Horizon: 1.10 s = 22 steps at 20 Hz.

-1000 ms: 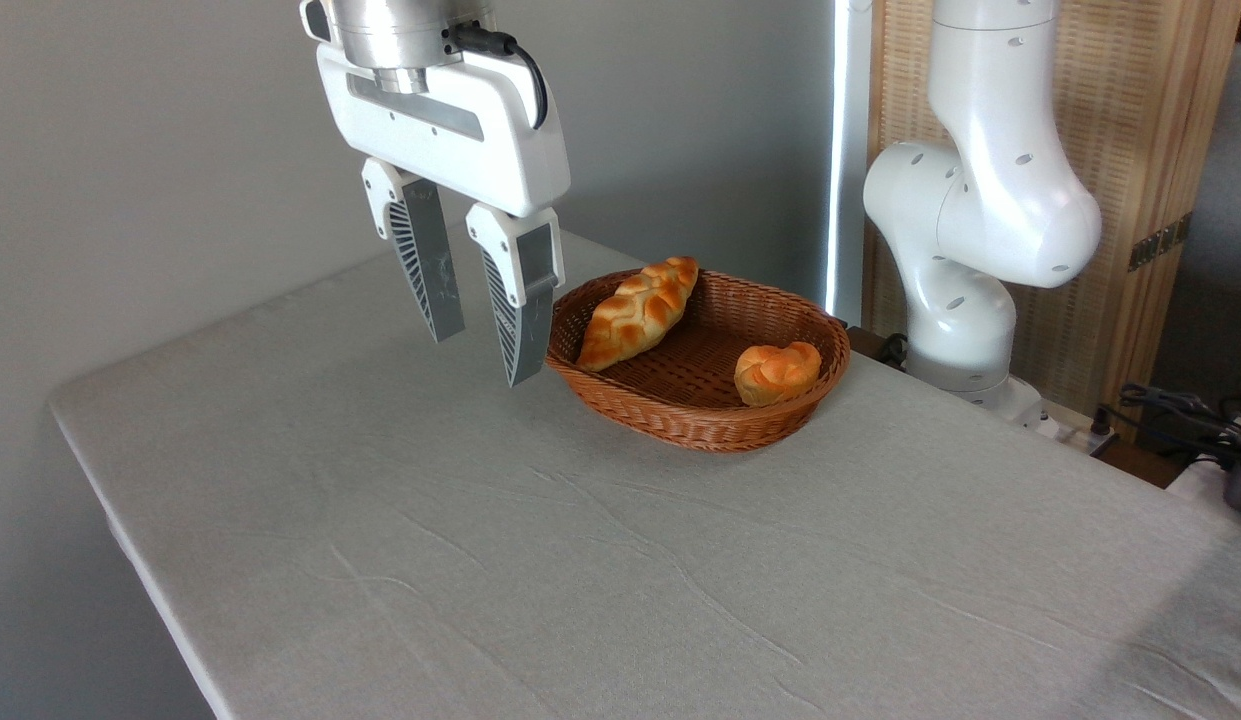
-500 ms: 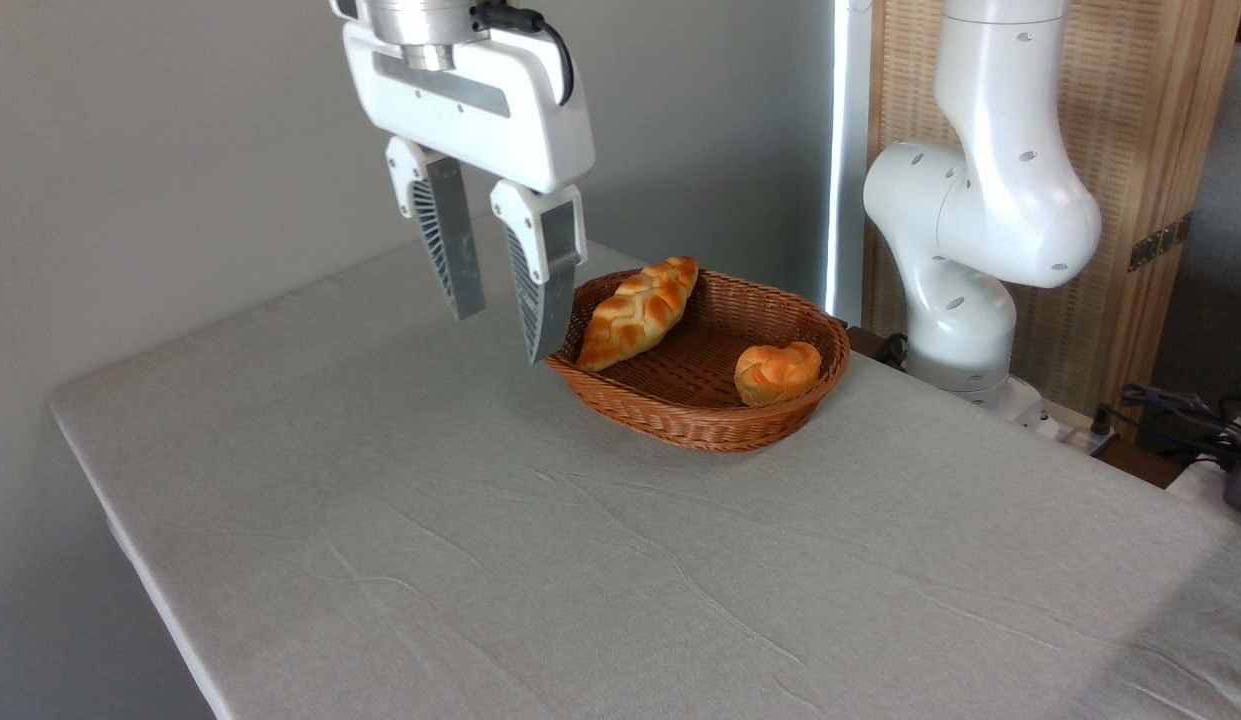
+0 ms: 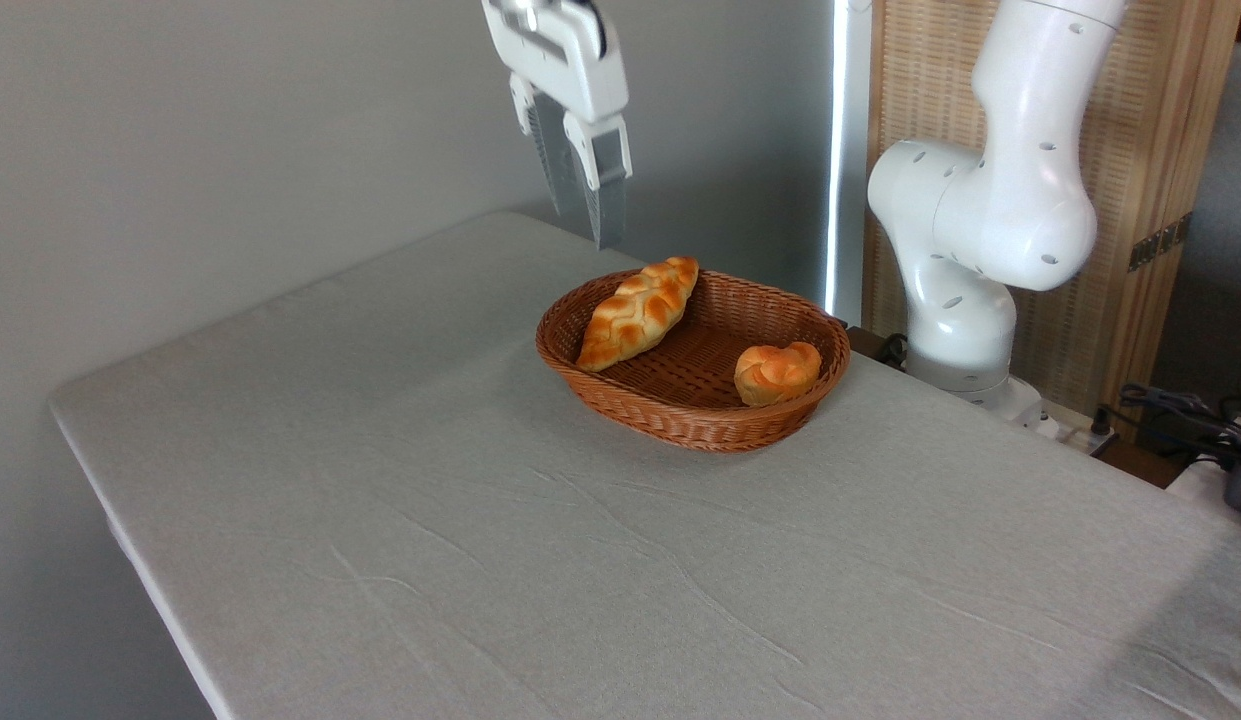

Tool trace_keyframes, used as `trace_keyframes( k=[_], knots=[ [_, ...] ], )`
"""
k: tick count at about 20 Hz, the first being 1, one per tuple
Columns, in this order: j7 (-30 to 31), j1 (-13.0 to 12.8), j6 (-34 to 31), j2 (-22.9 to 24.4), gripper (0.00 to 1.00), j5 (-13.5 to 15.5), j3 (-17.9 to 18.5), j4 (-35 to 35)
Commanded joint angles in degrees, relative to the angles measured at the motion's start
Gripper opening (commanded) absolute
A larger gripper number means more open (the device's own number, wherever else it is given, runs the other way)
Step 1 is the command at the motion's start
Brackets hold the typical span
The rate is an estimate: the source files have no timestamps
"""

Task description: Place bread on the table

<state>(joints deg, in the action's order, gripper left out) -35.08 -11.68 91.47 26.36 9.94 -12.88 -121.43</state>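
Currently the gripper [image 3: 592, 228] hangs in the air above the far left end of the basket [image 3: 680, 405], well clear of its rim and touching nothing. It is seen nearly edge-on: the two grey fingers [image 3: 607, 200] overlap in this view, so whether the jaws stand apart or together cannot be told. Nothing is visible between them.

Bread [image 3: 639, 312] lies inside the basket at its left side, slanted, with its far pointed end propped on the far rim and its near end down on the woven floor by the left wall. Crust is golden-orange with pale seams. It sits below and slightly right of the fingertips, not in contact with them.

Bun [image 3: 776, 372], small and round, rests against the near right wall of the basket, well apart from the bread.

Basket stands on the table [image 3: 430, 520], toward the far right part of it. Cloth on the table is light grey with wrinkles running across the near half.

Arm [image 3: 985, 210] rises at the far right, beyond the table edge, in front of a wooden screen [image 3: 1150, 150]. Cables [image 3: 1180, 415] lie at the far right edge.
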Motion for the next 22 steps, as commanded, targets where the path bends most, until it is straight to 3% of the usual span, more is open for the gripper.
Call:
trace_keyframes(
  k=[1,2,4,9,16,22],
  knots=[
    [11.05,-0.97,3.37,0.09,1.0,5.07,-3.2,-6.44],
    [14.66,-1.15,3.89,0.01,1.0,6.91,-4.08,-7.76],
    [18.37,-1.15,4.86,0.01,1.0,7.55,-6.1,-10.74],
    [18.65,-1.15,10.82,-0.43,1.0,7.46,-6.46,-18.13],
    [18.82,-1.24,13.91,-1.05,1.0,7.37,-7.87,-19.99],
    [18.91,-1.32,15.23,-2.36,0.83,7.37,-7.87,-20.16]
  ],
)
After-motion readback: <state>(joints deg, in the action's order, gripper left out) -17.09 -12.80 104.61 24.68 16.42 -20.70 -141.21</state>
